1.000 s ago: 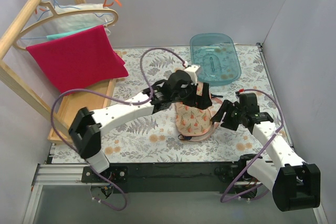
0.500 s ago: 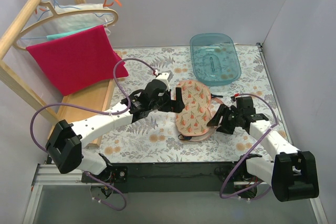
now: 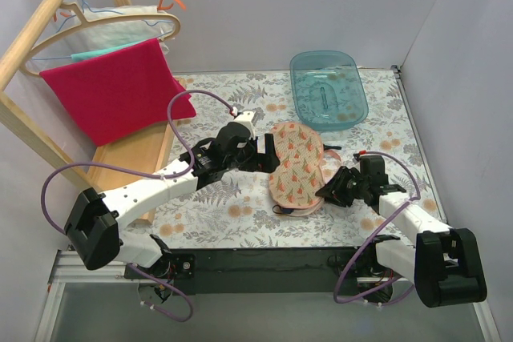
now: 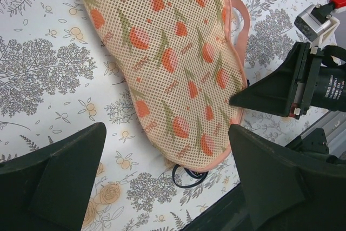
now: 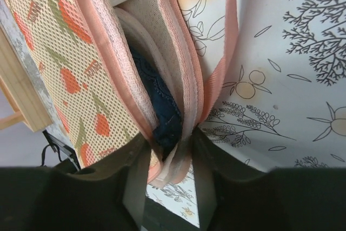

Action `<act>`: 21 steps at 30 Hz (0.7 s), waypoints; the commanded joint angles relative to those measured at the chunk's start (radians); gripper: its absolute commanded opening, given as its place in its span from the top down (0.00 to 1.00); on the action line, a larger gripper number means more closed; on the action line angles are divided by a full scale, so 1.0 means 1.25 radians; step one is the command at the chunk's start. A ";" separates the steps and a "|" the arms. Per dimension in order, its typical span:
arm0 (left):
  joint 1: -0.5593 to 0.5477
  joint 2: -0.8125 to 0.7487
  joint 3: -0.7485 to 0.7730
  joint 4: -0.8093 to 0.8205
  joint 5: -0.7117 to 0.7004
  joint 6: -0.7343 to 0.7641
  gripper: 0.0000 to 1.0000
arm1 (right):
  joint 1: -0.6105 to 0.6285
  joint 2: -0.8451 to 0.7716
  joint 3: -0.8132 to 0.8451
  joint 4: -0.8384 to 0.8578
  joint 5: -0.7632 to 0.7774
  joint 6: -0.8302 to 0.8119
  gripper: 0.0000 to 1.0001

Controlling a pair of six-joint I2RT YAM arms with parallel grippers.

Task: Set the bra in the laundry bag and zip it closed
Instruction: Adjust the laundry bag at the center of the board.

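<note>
The peach laundry bag (image 3: 295, 164) with orange flower print lies on the floral table cover, its zipper edge gaping on the right side. Inside the gap shows the navy bra (image 5: 157, 101), and a dark strap loop (image 4: 186, 177) sticks out under the bag's near end. My right gripper (image 3: 327, 192) (image 5: 170, 150) is shut on the bag's open edge (image 5: 186, 68), pinching pink trim and a bit of navy fabric. My left gripper (image 3: 267, 152) (image 4: 167, 187) hovers wide open just left of the bag (image 4: 173, 63), holding nothing.
A translucent teal tub (image 3: 327, 90) stands at the back right. A red towel (image 3: 116, 94) hangs with hangers (image 3: 120, 18) on a wooden rack at the left, above a wooden tray (image 3: 132, 166). White walls close in on both sides.
My left arm drew back to the left, off the top of the bag. My right gripper moved in to the bag's right edge and closed on it.
</note>
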 commanded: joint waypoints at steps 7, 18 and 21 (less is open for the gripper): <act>0.006 -0.031 -0.016 -0.001 0.005 -0.004 0.02 | -0.007 -0.019 -0.008 0.065 -0.046 -0.042 0.78; 0.017 -0.052 -0.015 -0.027 -0.030 0.004 0.02 | -0.003 0.227 0.139 -0.094 -0.233 -0.404 0.94; 0.027 -0.063 -0.015 -0.044 -0.048 0.011 0.02 | 0.017 0.266 0.190 -0.155 -0.265 -0.459 0.94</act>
